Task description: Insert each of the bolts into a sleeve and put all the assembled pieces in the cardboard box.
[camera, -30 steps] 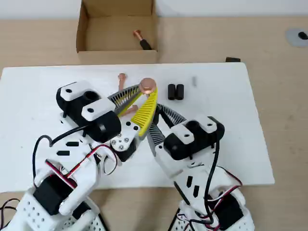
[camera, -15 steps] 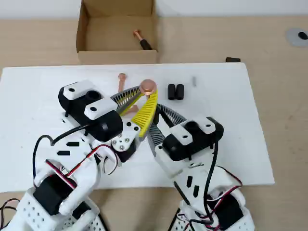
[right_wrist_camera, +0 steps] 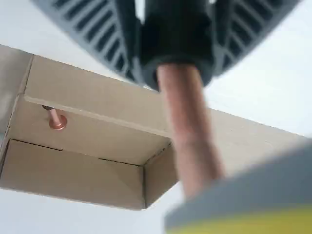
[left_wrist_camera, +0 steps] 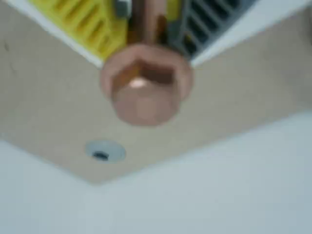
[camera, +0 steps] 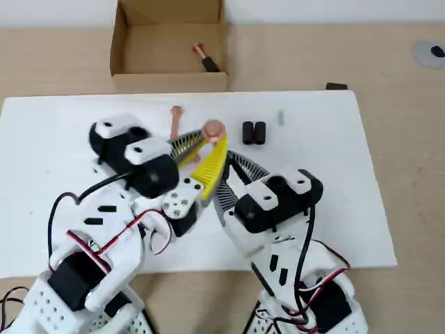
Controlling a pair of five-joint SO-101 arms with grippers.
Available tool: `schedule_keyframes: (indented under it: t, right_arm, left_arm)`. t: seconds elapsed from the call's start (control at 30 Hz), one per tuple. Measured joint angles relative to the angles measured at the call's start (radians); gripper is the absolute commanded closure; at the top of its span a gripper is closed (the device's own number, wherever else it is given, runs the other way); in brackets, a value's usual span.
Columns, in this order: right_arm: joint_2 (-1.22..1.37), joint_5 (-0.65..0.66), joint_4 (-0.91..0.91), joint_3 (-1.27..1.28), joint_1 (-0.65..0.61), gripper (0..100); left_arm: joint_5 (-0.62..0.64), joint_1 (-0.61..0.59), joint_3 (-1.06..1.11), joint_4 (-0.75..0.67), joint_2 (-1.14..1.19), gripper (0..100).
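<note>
Left arm (camera: 149, 170) swung rightward, its bolt (camera: 213, 129) inside sleeve (right_wrist_camera: 178, 36).

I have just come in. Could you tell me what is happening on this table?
The left gripper holds a copper-coloured bolt by its shaft, and the right gripper holds a short black cylindrical sleeve. The bolt's shaft enters the sleeve, above the white board. One assembled piece lies in the brown cardboard box. Another copper bolt and two black sleeves lie loose on the board.
</note>
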Motion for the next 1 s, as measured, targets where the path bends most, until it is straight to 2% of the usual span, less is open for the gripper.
schedule_keyframes:
  t: [0.23, 0.4, 0.77, 1.0]
  right_arm:
    - [0.0, 0.0, 0.0, 0.0, 0.0, 98.8]
    - [0.0, 0.0, 0.0, 0.0, 0.0, 98.8]
    - [0.0, 0.003, 0.0, 0.0, 0.0, 98.8]
    - [0.0, 0.005, 0.0, 0.0, 0.0, 98.8]
  left_arm:
    - [-0.002, 0.002, -0.002, 0.009, 0.0, 98]
    - [-0.002, 0.002, -0.002, 0.014, 0.0, 88]
    - [0.081, 0.003, 0.0, 0.138, -0.002, 83]
    - [0.086, -0.028, -0.051, 0.224, 0.0, 80]
